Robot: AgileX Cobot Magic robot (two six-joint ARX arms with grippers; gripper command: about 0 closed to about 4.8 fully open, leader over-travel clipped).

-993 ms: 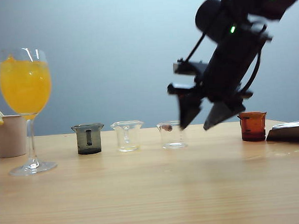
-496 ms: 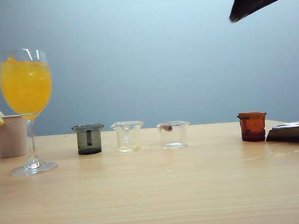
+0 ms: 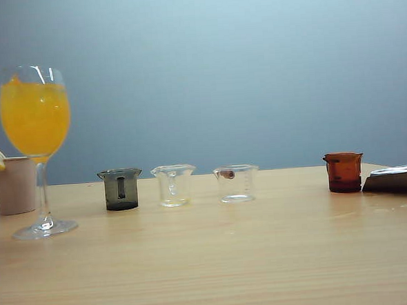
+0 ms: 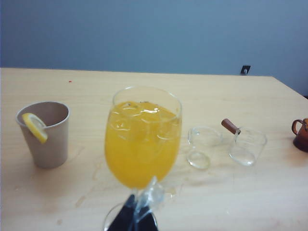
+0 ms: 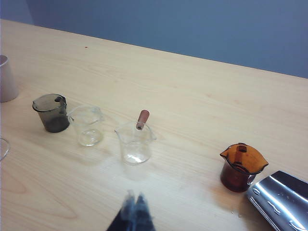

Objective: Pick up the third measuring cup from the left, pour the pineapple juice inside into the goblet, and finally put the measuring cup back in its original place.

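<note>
1. Third measuring cup (image 5: 135, 143), brown-handled, stands upright and empty on the table (image 3: 265, 259) between the clear cup (image 5: 88, 123) and the amber cup (image 5: 242, 167); job looks done.
2. Goblet (image 4: 143, 137) is full of orange-yellow drink; pineapple juice can't be told apart in it.
3. Right gripper (image 5: 134, 208) is clenched, empty, above the table well away from the third cup. Risk: a low swing could tip it.
4. Left gripper (image 4: 136, 216) sits close behind the goblet stem, jaws shut. Risk: a nudge topples the full glass.

Your third measuring cup (image 3: 236, 183) stands upright and looks empty; your goblet (image 3: 37, 145) stands brim-full of orange-yellow juice (image 3: 35, 118).
</note>
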